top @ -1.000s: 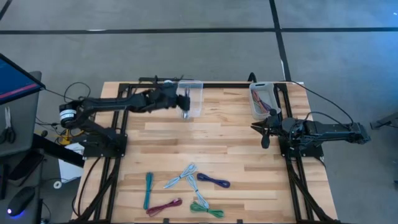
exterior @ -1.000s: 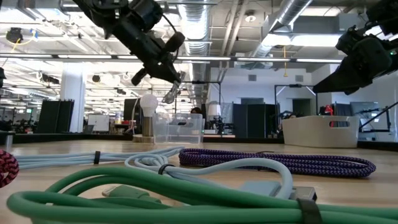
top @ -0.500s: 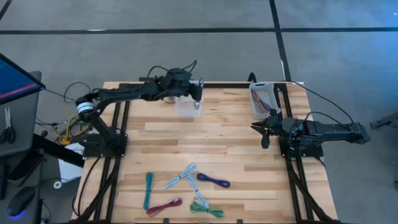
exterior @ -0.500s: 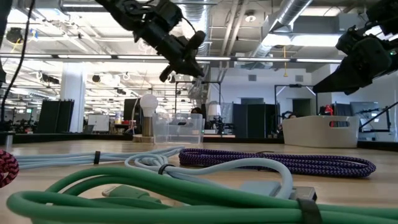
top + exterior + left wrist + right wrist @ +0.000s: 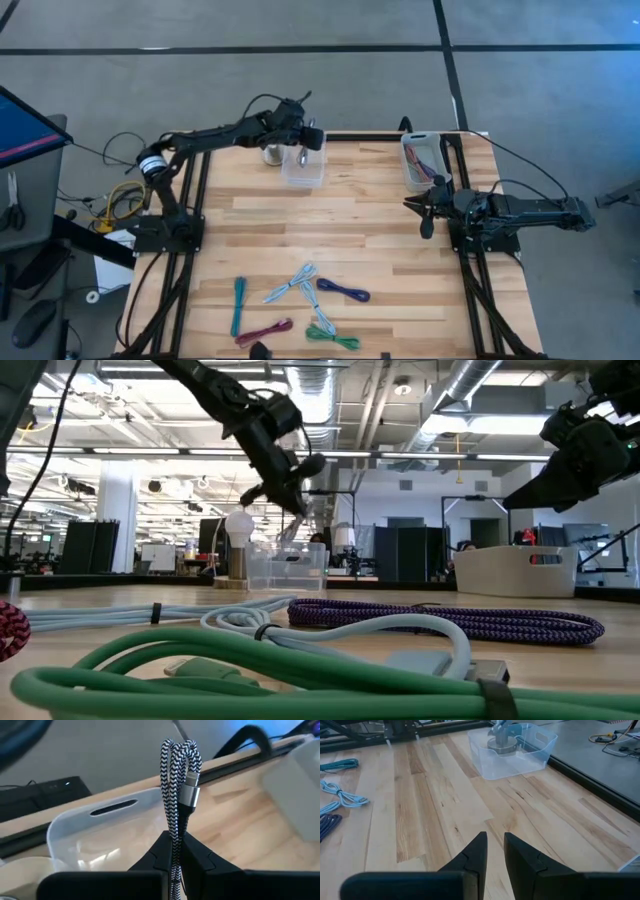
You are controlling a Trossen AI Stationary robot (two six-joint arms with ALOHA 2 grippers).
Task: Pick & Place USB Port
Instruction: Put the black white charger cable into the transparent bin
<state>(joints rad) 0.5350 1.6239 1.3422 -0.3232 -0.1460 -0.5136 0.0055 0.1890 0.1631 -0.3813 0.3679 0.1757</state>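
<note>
My left gripper (image 5: 303,152) hangs over the clear bin (image 5: 303,172) at the table's far edge, shut on a black-and-white braided cable (image 5: 176,785) with a silver plug (image 5: 190,795). The low view shows the cable (image 5: 291,525) dangling just above the bin (image 5: 286,567). My right gripper (image 5: 426,214) waits near the right edge; its fingers (image 5: 494,851) stand a narrow gap apart with nothing between them. My left gripper pinches the folded cable bundle between its two fingers, several strands together (image 5: 175,834). The folded loop end and the silver plug stick out beyond the fingertips. The fingers slant downward from the table's left, and the cable hangs clear over the clear bin.
A white bin (image 5: 421,160) holding cables stands at the far right. A bulb on a stand (image 5: 238,540) is beside the clear bin. Teal (image 5: 238,303), light blue (image 5: 293,284), purple (image 5: 343,291), maroon (image 5: 264,332) and green (image 5: 331,336) cables lie near the front edge.
My left arm has swung toward the table's far edge, carrying the braided cable along above the clear bin. The gripper has stayed shut on the cable, which remains clear of the bin.
</note>
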